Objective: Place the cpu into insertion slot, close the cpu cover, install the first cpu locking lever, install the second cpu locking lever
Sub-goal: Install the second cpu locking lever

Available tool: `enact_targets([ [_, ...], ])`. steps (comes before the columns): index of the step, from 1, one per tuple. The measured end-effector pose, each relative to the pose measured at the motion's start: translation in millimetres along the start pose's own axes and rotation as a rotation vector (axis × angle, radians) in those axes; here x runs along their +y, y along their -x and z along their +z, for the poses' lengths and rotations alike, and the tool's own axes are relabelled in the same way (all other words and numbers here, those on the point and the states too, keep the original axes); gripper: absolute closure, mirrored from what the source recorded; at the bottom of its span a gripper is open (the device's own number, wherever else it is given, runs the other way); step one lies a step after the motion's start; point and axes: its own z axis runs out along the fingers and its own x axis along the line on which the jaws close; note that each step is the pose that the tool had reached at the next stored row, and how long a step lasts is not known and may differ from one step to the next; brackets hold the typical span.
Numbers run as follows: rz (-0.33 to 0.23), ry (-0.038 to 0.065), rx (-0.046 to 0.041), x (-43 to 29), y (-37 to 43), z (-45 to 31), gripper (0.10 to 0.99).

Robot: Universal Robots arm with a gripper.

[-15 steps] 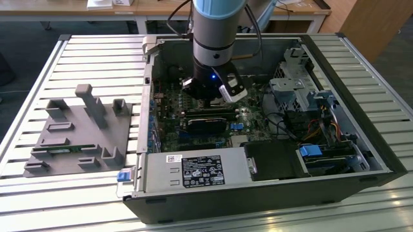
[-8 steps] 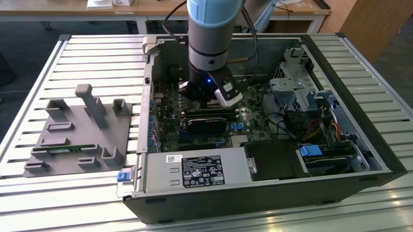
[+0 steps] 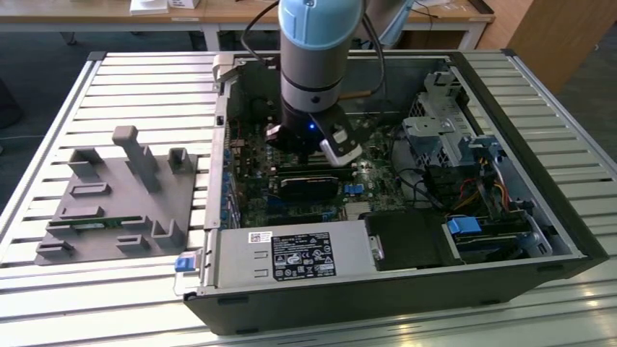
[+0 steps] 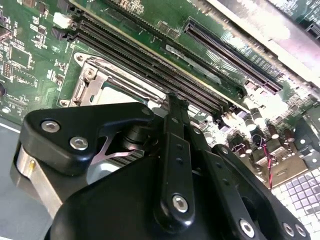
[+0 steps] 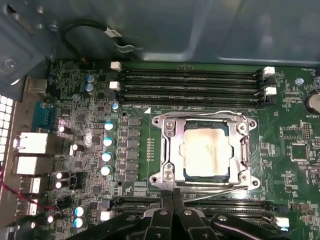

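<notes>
A: Where's the cpu (image 5: 206, 150) now?

B: Seated in the insertion slot (image 5: 172, 150), with the cpu cover (image 5: 242, 150) lying flat around it, its window framing the chip.

A: And the hand (image 5: 172, 197)?

B: Fingertips pressed together, pinching nothing, right at the socket's edge where a thin locking lever (image 5: 210, 184) runs along the frame.

A: So the lever is the job?

B: I'd judge so. Push squarely on the wire, low and steady, clear of the memory slots (image 5: 192, 85).
</notes>
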Motion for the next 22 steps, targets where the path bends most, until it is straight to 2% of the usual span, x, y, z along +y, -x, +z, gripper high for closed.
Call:
enact_targets([
  [5, -0.002, 0.013, -0.0029, -2.6, -3.6, 0.8, 0.98],
  [12, -0.003, 0.025, -0.0053, -4.1, -5.8, 7.7, 0.98],
  [14, -0.003, 0.035, -0.0059, -4.3, -6.0, 8.8, 0.98],
  [22, -0.003, 0.065, -0.0092, -6.3, -7.7, 13.0, 0.98],
])
